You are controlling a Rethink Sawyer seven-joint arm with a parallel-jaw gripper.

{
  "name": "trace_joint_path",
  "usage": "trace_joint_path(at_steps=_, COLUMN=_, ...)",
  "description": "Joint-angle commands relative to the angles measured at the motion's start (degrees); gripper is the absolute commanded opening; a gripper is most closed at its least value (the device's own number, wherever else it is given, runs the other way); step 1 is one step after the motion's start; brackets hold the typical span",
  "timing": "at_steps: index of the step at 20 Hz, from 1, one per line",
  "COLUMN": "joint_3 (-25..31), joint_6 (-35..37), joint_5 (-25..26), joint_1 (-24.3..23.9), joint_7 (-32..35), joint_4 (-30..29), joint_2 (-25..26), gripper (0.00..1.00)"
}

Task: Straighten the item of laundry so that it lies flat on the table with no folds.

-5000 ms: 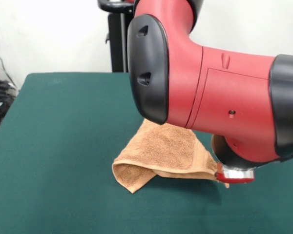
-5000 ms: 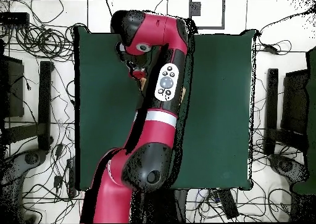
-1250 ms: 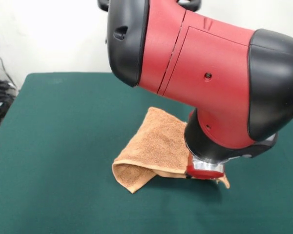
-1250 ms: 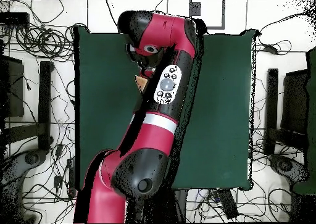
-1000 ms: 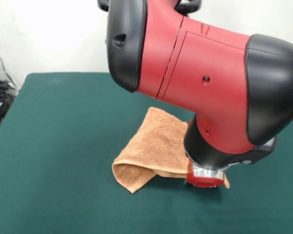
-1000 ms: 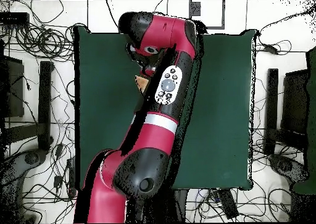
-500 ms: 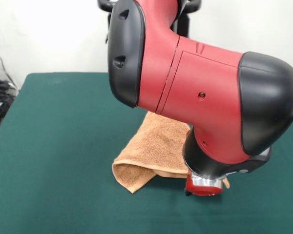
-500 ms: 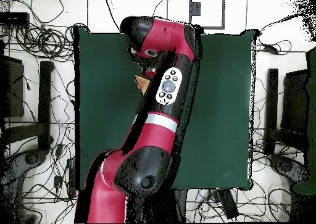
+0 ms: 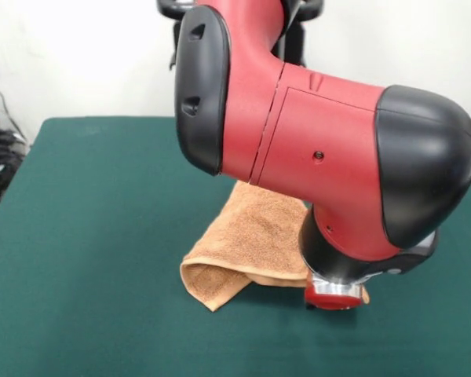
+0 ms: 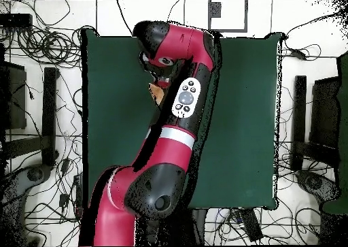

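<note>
A dark green worktop (image 9: 86, 236) fills the lower frame beneath a white wall (image 9: 78, 55); overhead, tangled cables (image 10: 41, 40) ring it on a pale floor. The folded orange-tan towel (image 9: 247, 243) lies right of centre. The tool (image 9: 332, 297) sits at its right edge; its opening cannot be told.

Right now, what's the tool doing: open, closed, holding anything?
Tool: cannot be told. Only its red end shows, low at the folded towel's edge, under the arm's bulk.
</note>
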State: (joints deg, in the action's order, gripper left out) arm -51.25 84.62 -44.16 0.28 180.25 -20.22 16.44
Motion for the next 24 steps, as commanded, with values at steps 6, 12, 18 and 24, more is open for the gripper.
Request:
trace_joint_path(at_steps=6, joint_3=11.22, joint_6=-1.98, joint_5=4.21, joint_1=3.81, joint_7=-2.7, joint_4=-10.73, joint_2=-0.78, gripper=1.0)
trace_joint_path(at_steps=12, joint_3=12.6, joint_6=-2.31, joint_5=5.28, joint_1=4.23, joint_7=-2.2, joint_4=-11.19, joint_2=-1.09, gripper=1.0)
trace_joint_path(at_steps=18, joint_3=13.61, joint_6=-1.36, joint_5=7.24, joint_1=4.11, joint_7=-2.08, joint_4=-11.06, joint_2=-1.98, gripper=1.0)
trace_joint_path(at_steps=24, joint_3=14.23, joint_6=-0.37, joint_5=9.76, joint_1=3.71, joint_7=-4.1, joint_4=-10.35, joint_2=-2.37, gripper=1.0)
